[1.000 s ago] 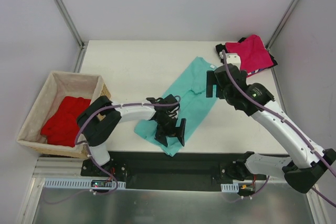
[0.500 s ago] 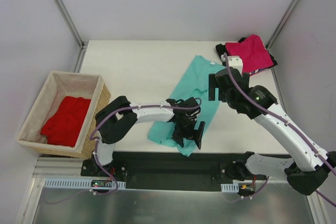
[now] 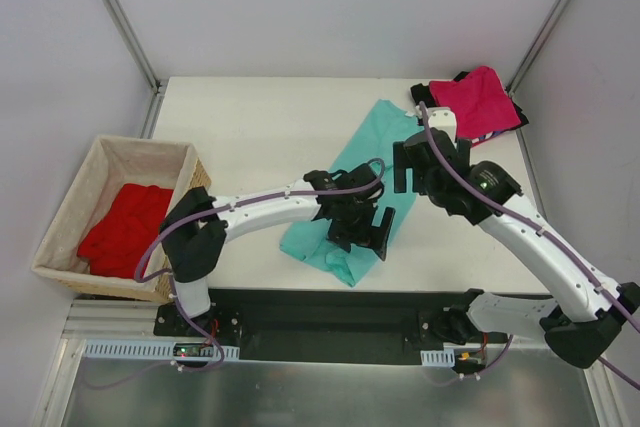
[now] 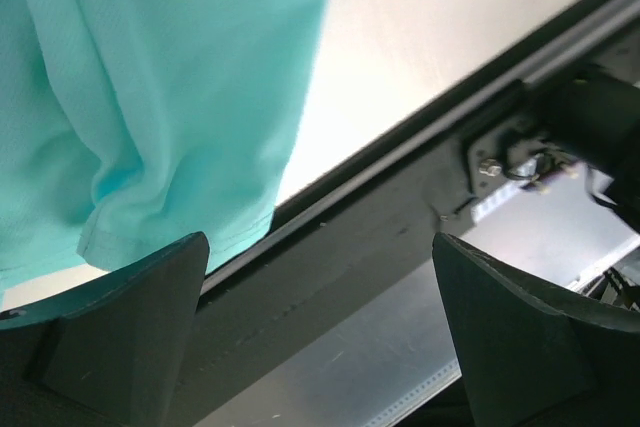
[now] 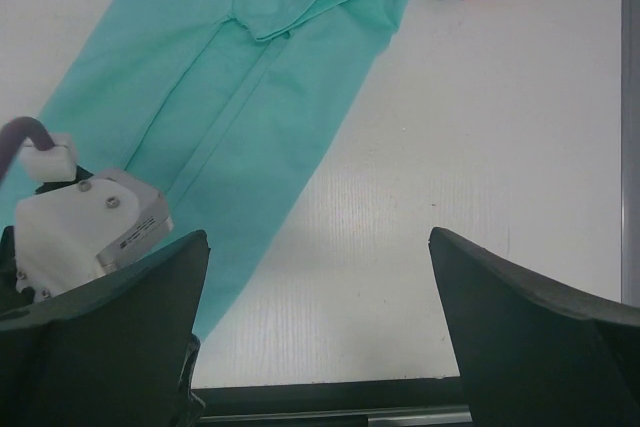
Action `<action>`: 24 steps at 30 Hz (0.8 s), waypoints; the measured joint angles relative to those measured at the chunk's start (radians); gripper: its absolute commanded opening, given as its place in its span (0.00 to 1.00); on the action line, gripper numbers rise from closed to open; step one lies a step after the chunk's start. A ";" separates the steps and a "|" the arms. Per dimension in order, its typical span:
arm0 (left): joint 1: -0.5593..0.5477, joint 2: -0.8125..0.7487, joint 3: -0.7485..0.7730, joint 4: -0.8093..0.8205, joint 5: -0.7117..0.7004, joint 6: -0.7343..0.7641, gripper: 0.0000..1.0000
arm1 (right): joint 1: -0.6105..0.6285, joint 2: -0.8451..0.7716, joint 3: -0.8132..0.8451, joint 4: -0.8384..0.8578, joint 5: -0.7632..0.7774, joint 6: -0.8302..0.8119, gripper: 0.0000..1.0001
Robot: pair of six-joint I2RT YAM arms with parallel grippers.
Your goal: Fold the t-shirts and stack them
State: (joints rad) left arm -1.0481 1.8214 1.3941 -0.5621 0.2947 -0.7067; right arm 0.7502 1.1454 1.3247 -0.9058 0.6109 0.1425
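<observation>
White is the colour of the table [image 3: 250, 127], and plain pale walls [image 3: 330, 7] stand around it. From the top view, a teal shirt [image 3: 365, 147] lies flat in a long slanted strip in the middle of the table. A pink shirt [image 3: 480, 99] sits folded in the far right corner, on top of a dark shirt [image 3: 420, 94]. A red shirt [image 3: 125, 227] lies bunched up in the basket [image 3: 60, 212] to the left of the table. The left arm stretches far to the right, and the left gripper [image 3: 362, 235] hangs over the near end of the teal shirt, wide open and holding nothing. The right arm bends in from the right, and the right gripper [image 3: 408, 165] is over the shirt's right edge, open and empty too. In the left wrist view, the teal shirt [image 4: 150, 97] ends close to the table's near edge, beside a black rail [image 4: 380, 247], and both fingers [image 4: 130, 327] stand far apart. In the right wrist view, the teal shirt [image 5: 230, 107] runs slanted across the table [image 5: 480, 167], and the fingers [image 5: 530, 337] are spread wide above it.
</observation>
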 measured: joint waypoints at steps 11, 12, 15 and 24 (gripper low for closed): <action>0.001 -0.117 0.147 -0.065 -0.022 0.063 0.96 | -0.001 0.069 0.027 0.016 0.042 -0.007 0.97; 0.010 -0.127 0.152 -0.072 -0.027 0.071 0.97 | -0.009 0.078 0.029 0.019 0.043 -0.011 0.97; 0.075 -0.180 0.149 -0.087 -0.047 0.102 0.97 | -0.064 0.139 0.034 0.051 0.028 -0.039 0.97; 0.444 -0.459 -0.014 -0.142 -0.151 0.180 0.97 | -0.280 0.606 0.244 0.136 -0.056 -0.101 0.97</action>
State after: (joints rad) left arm -0.6041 1.3621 1.3796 -0.7040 0.1436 -0.5262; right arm 0.4706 1.7515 1.5684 -0.7696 0.5549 0.0410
